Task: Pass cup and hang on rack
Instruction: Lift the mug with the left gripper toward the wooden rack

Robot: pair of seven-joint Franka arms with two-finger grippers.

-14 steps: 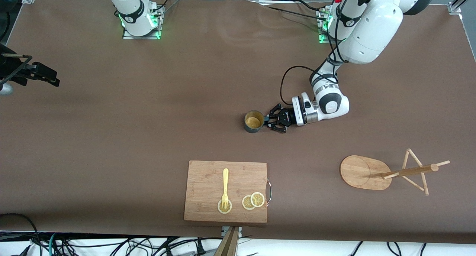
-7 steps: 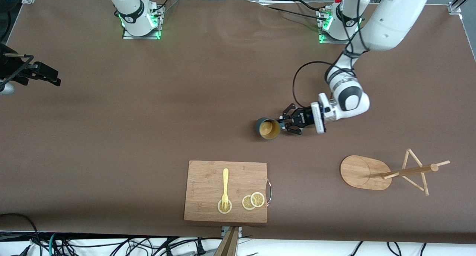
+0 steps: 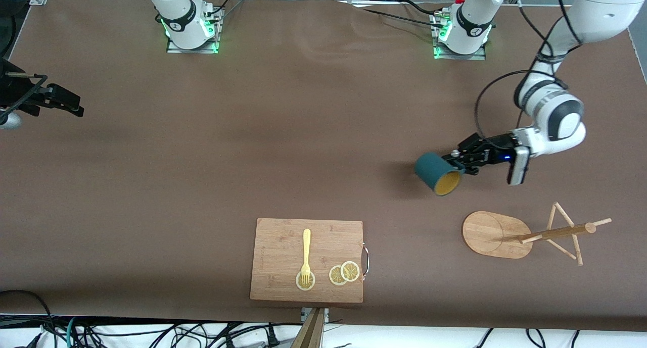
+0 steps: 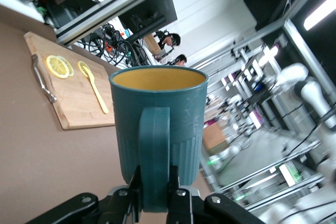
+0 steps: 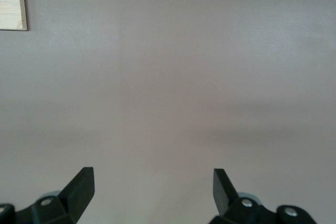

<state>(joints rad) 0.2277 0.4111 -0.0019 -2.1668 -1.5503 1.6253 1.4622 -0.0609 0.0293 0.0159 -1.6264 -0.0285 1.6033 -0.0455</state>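
Note:
The dark teal cup [image 3: 435, 172] with its yellow inside hangs in the air, tipped on its side with its mouth toward the front camera. My left gripper [image 3: 461, 161] is shut on the cup's handle and holds it over bare table, close to the rack. In the left wrist view the fingers [image 4: 174, 178] clamp the handle of the cup [image 4: 181, 124]. The wooden rack [image 3: 505, 234] stands toward the left arm's end, nearer to the front camera than the spot under the cup. My right gripper [image 3: 64, 101] waits open and empty over the right arm's end of the table [image 5: 152, 177].
A bamboo cutting board [image 3: 283, 247] with a yellow fork [image 3: 306, 254] and lemon slices [image 3: 343, 273] lies near the table's front edge. It also shows in the left wrist view [image 4: 73, 103]. The brown table [image 3: 202, 161] is bare elsewhere.
My left gripper has lifted the cup off the table and carried it toward the left arm's end, tipping its mouth toward the front camera. The right arm has not moved.

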